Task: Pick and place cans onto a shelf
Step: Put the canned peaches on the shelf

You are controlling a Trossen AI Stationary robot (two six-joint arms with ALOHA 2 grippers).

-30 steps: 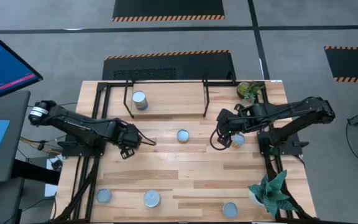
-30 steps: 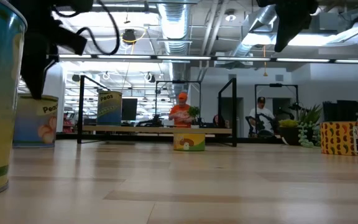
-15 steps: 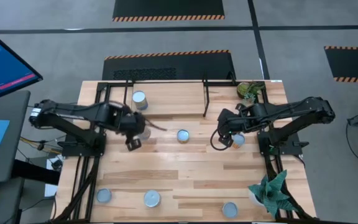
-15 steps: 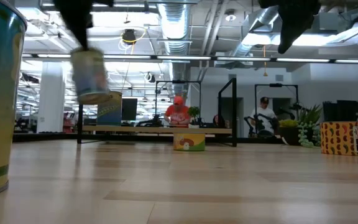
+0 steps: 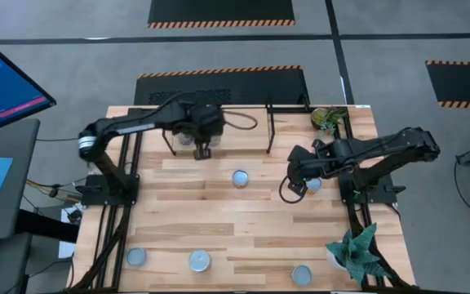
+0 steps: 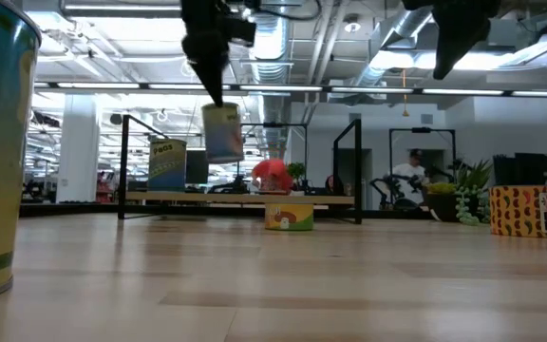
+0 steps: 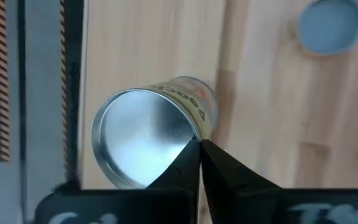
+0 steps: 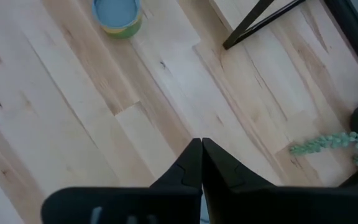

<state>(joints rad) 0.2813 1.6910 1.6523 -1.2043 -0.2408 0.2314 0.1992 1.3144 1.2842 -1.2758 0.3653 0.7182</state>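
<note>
A: Item one, held can (image 6: 222, 132)?
B: Off the table, hanging under the left gripper (image 5: 203, 150) at the shelf (image 5: 219, 131); fingers (image 7: 194, 158) pinched on its rim, silvery end facing the wrist camera.
A: Item two, right gripper (image 5: 298, 184)?
B: Above the table's right side, a can (image 5: 312, 184) just beside it; fingers (image 8: 197, 162) pressed together, holding nothing.
A: Other stock?
B: One tin (image 5: 240, 178) mid-table, three more (image 5: 199, 260) along the near edge
</note>
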